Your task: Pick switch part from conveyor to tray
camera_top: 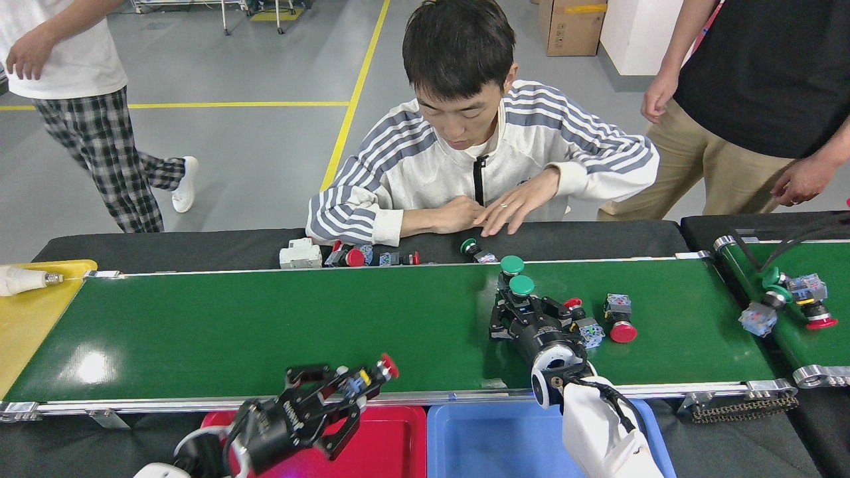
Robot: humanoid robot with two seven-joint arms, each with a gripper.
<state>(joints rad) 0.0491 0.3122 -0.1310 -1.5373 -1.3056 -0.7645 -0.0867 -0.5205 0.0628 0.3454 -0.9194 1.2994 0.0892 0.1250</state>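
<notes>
The conveyor (pixel 265 325) is the long green belt across the middle. My left gripper (pixel 355 393) is shut on a red-capped switch part (pixel 373 377) and holds it above the belt's near rail, at the far edge of the red tray (pixel 392 441). My right gripper (pixel 528 312) reaches over the belt, closed on a green-capped switch part (pixel 521 287). A second green-capped part (pixel 511 265) stands just behind that one. A small red-capped part (pixel 583 326) lies against the right finger, and another red-capped part (pixel 619 326) lies further right. The blue tray (pixel 491 441) sits under my right arm.
A seated person rests both hands (pixel 511 206) on the black cloth behind the belt, near several loose parts (pixel 348 256). A yellow tray (pixel 30 318) is at the belt's left end. A second green belt (pixel 790 332) at right carries more parts. Two people stand behind.
</notes>
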